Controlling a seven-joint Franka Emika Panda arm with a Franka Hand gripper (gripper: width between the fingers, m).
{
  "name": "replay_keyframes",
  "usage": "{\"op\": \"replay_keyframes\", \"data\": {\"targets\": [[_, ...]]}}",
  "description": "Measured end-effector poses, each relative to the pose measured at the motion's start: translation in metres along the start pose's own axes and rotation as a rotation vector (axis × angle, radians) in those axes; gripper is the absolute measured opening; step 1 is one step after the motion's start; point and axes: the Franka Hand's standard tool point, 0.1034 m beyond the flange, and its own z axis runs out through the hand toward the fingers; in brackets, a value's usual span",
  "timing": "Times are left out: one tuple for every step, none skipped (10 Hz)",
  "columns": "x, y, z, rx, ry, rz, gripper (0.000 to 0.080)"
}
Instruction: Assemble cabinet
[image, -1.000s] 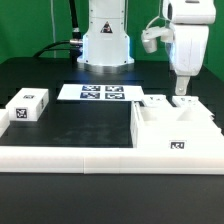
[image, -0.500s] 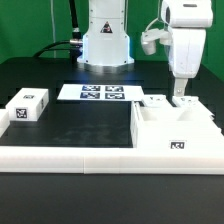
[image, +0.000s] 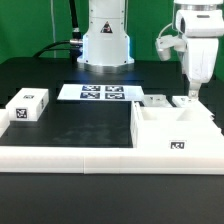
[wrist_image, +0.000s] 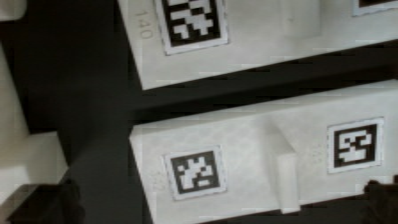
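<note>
Claw (image: 189, 95) hangs wide open over small tagged panels (image: 156, 100) behind the big white cabinet box (image: 175, 135), with the marker board (image: 100, 92) and a small block (image: 27, 106) to the exterior view's left.

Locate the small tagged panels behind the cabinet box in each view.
Exterior view: the tagged panels lie on the table behind the cabinet box, toward the exterior view's right, under the open fingers.
Wrist view: probably the close-up white piece bearing two square markers.
Shared landmark: the black table showing between white pieces.
</note>
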Motion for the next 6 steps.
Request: {"op": "replay_keyframes", "data": {"targets": [[-0.001,0.000,0.000,0.000,0.000,0.002,0.0797],[-0.001,0.000,0.000,0.001,0.000,0.002,0.0797],[-0.002,0.000,0.001,0.000,0.001,0.000,0.0797],[-0.006,0.002,0.005,-0.008,0.011,0.001,0.0797],[-0.002,0.000,0.011,-0.014,0.025,0.000,0.0797],[0.003,-0.004,0.016,-0.016,0.033,-0.005,0.0797]]}}
